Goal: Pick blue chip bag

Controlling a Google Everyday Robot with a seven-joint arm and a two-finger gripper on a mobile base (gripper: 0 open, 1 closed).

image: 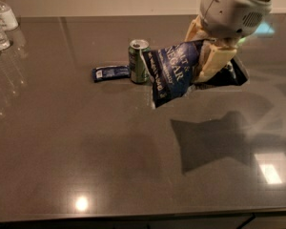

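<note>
The blue chip bag (174,73) is a puffy dark navy bag with white lettering. It hangs in the air above the dark table (86,142), at the right of centre. My gripper (207,56) comes down from the upper right and is shut on the bag's middle, its cream fingers (214,63) on either side of the bag. The bag's shadow lies on the table below it.
A green can (138,61) stands on the table just left of the bag. A small flat blue packet (110,73) lies to the can's left. Clear water bottles (0,25) stand at the far left corner. The table's front edge runs along the bottom.
</note>
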